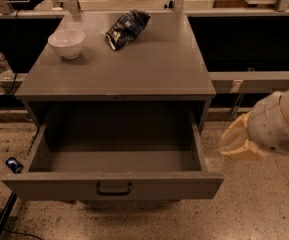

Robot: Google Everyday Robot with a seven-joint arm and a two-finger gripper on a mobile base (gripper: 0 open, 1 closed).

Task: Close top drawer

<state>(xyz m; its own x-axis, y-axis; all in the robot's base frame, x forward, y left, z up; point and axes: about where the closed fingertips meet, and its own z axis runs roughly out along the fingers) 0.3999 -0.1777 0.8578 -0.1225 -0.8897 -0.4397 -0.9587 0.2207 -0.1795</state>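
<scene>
Right of the pulled-out top drawer (113,184) | my pincer (238,143) hangs clear | grip state: I cannot tell

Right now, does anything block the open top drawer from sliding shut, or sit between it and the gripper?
Nothing visible does. The wide grey metal top drawer looks empty; the gripper hangs right of it.

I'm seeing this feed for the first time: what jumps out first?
The top drawer gapes wide open at the front of the grey cabinet, nothing visible inside. The robot's pincer hangs to its right, apart from it. On the cabinet's top sit a white bowl at back left and a dark snack bag beside it.
</scene>
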